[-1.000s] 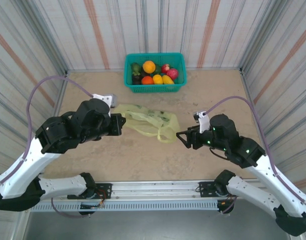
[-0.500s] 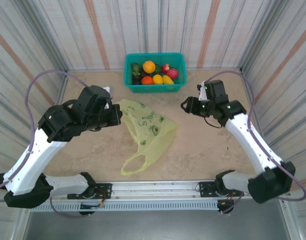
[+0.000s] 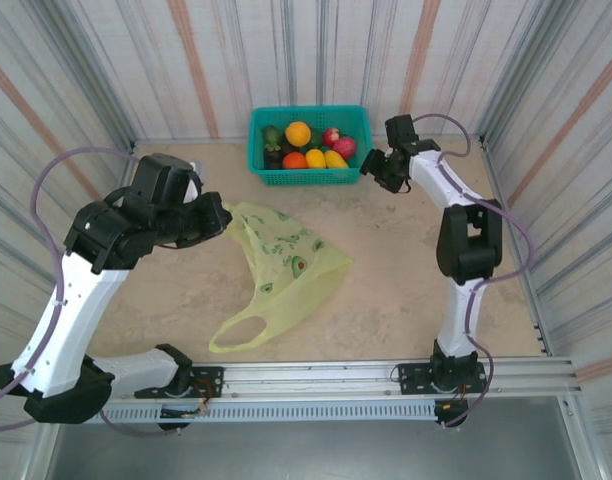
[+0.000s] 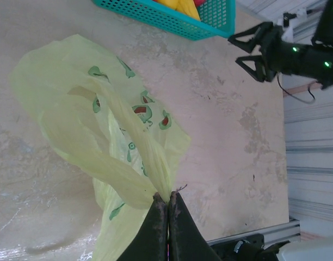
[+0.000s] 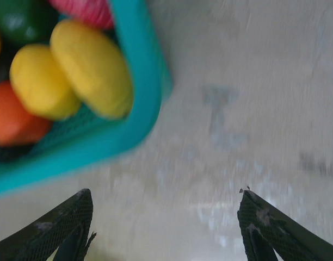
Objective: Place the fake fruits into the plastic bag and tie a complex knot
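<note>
The fake fruits (image 3: 308, 146) lie in a teal basket (image 3: 356, 172) at the back of the table: orange, yellow, red and green ones. Up close, two yellow fruits (image 5: 90, 65) sit against the basket wall (image 5: 139, 109). My right gripper (image 3: 370, 168) is open just off the basket's front right corner, its jaws (image 5: 165, 196) wide apart over bare table. The pale yellow-green plastic bag (image 3: 286, 255) sprawls across the table's middle. My left gripper (image 3: 218, 215) is shut on one of its handles (image 4: 155, 168), pinched at the tips (image 4: 167, 194). The other handle loop (image 3: 241, 335) lies toward the near edge.
Striped walls enclose the sandy table (image 3: 416, 260) on three sides. A metal rail (image 3: 316, 385) runs along the near edge. The right arm (image 3: 466, 230) stretches far back along the right side. Bare table lies between bag and right wall.
My right gripper has swung from beside the bag back to the basket's front right corner. My left gripper has drawn the handle back and left, spreading the bag out with one loop trailing forward.
</note>
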